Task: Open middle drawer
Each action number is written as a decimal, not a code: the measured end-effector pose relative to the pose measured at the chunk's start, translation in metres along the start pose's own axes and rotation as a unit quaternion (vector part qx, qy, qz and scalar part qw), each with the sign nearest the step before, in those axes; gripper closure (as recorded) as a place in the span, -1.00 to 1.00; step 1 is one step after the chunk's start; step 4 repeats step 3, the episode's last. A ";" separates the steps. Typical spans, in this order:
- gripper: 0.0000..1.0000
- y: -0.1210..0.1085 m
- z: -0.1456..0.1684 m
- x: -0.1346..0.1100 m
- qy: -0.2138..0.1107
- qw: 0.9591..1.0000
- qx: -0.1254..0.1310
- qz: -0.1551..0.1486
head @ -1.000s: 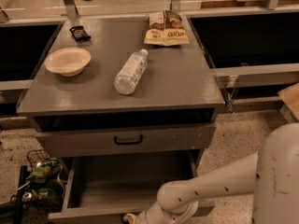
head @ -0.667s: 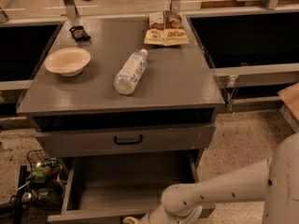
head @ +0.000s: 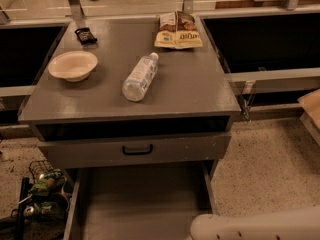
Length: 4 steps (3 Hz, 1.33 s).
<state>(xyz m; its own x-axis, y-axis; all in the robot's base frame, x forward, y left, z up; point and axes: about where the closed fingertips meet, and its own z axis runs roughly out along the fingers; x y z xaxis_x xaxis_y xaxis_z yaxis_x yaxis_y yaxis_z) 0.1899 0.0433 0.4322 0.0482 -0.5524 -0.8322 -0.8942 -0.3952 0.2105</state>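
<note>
I have just one view to work with. It looks down from above and from the near side of the table point(head: 190, 84), facing the far side. That shows me the whole grey top and, below its near edge, the front of the top drawer point(head: 200, 149) at a steep angle. The pulled-out lower drawer point(head: 140, 204) runs off the bottom edge of my view. The camera sits close: the table fills most of the width, with floor point(head: 270, 169) on the right. A white arm point(head: 260, 226) crosses the near right corner; the tool itself is outside my view.
</note>
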 end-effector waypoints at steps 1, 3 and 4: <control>-1.00 0.022 0.000 0.000 -0.016 1.000 -0.004 -0.019; -1.00 0.037 0.002 0.000 -0.028 0.999 -0.007 -0.033; -1.00 0.037 0.002 0.000 -0.028 0.999 -0.007 -0.033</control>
